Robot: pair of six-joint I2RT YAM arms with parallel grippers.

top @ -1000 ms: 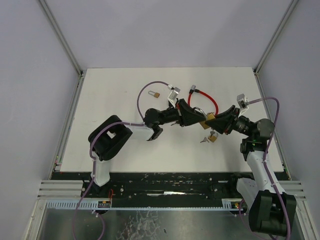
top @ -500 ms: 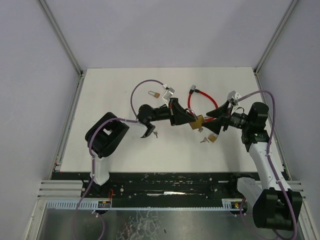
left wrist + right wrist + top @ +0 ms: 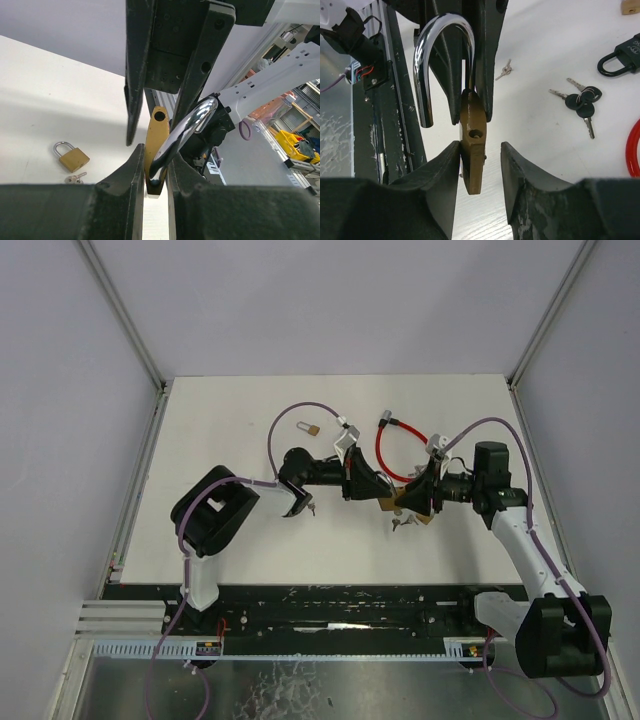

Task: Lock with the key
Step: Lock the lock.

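One padlock (image 3: 472, 140) held mid-air; my left gripper (image 3: 155, 165) stays clamped on it; my right gripper (image 3: 479, 150), swung closer, straddles it, jaws part-open.

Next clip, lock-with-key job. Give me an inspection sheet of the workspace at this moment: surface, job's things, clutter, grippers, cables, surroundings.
Surface: white tabletop, nothing spilled seen.
Job's things: brass padlock, shackle open, held off the table between the arms; silver keys and black-headed keys lie loose.
Clutter: black padlock, far small padlock, near small padlock, red cable lock.
Grippers: left gripper shut on the brass padlock; right gripper open, fingers straddling its body, holding no key.
Cables: left purple cable and right purple cable loop free.
Surroundings: grey enclosure walls; yellow bins and other lab equipment seen beyond.
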